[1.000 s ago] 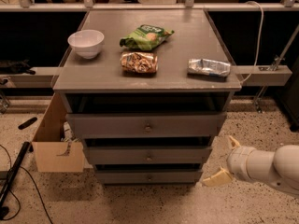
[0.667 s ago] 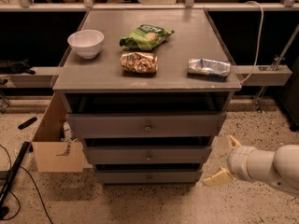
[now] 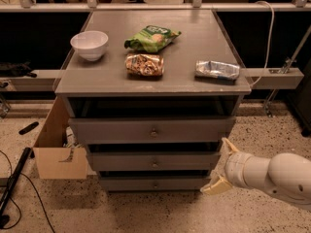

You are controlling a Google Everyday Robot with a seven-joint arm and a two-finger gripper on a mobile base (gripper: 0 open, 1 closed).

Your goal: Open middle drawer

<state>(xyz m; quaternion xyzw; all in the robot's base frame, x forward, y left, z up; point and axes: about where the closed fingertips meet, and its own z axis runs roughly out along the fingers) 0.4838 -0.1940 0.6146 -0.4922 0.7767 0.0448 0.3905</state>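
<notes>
The grey cabinet (image 3: 153, 84) has three stacked drawers. The middle drawer (image 3: 153, 161) is a wide shallow grey front with a small round metal knob (image 3: 154, 164) at its centre, and it sits flush between the taller top drawer (image 3: 151, 130) and the narrow bottom drawer (image 3: 153, 183). My gripper (image 3: 223, 166) is at the lower right, just off the right end of the drawer fronts, at about the level of the middle and bottom drawers. Its two tan fingers are spread apart and hold nothing. The white arm runs off to the right.
On the cabinet top lie a white bowl (image 3: 89, 44), a green snack bag (image 3: 152, 38), a brown snack bag (image 3: 144, 65) and a silver packet (image 3: 217, 70). An open cardboard box (image 3: 54, 149) stands on the floor at the left, with black cables (image 3: 14, 178) beside it.
</notes>
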